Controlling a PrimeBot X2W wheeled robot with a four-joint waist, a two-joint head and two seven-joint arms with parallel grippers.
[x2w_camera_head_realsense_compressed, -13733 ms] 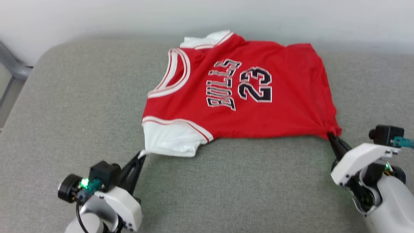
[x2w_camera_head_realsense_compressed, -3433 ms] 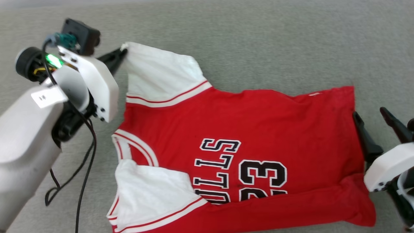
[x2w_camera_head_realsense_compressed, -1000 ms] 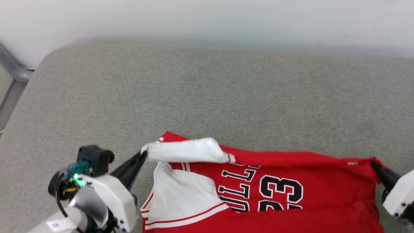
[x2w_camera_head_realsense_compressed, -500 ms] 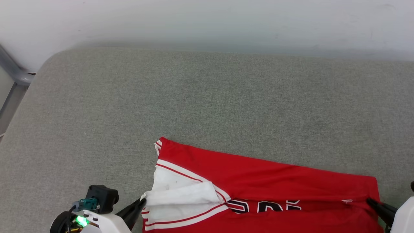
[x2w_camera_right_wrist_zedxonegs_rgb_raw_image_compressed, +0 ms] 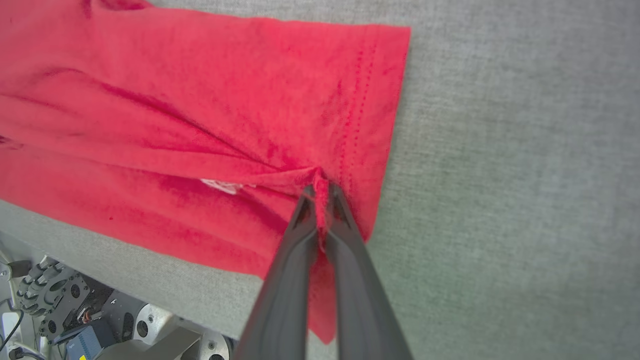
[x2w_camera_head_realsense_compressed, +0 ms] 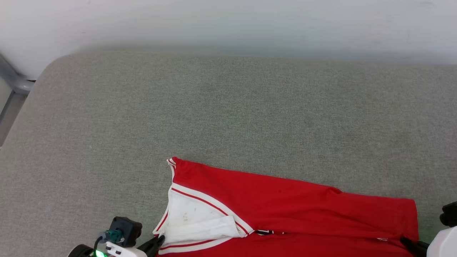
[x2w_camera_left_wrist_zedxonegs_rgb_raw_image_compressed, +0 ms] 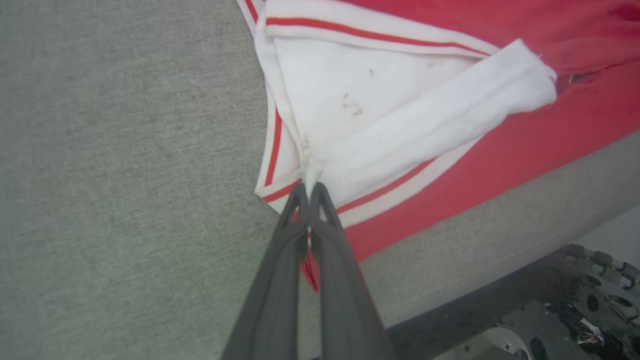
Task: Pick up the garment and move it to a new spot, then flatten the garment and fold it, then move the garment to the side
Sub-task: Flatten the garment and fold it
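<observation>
1. Head view: the shirt [x2w_camera_head_realsense_compressed: 285, 200] lay along the near edge of the grey cushion [x2w_camera_head_realsense_compressed: 214, 107], its far half doubled over toward the near side, so the dark lettering barely showed. The left gripper [x2w_camera_head_realsense_compressed: 155, 244] sat at the white sleeve [x2w_camera_head_realsense_compressed: 189, 217] on the left. The right gripper [x2w_camera_head_realsense_compressed: 410, 244] sat at the hem corner on the right.
2. Left wrist view: the two fingers were pressed together on a pinch of the sleeve's edge. The sleeve was rolled over on itself, just beside the striped trim.
3. Right wrist view: the fingers were clamped on a small bunch of red hem cloth (a white tag [x2w_camera_right_wrist_zedxonegs_rgb_raw_image_compressed: 220, 186] peeked out of the crease to the left), close to the cushion's near edge.
4. Step in hand, as I judged it: the fold, with the first lengthwise fold being laid down. The next move seemed to call for setting both pinched corners down level with the near edge and letting go without dragging the cloth. The rolled sleeve would then want smoothing.
</observation>
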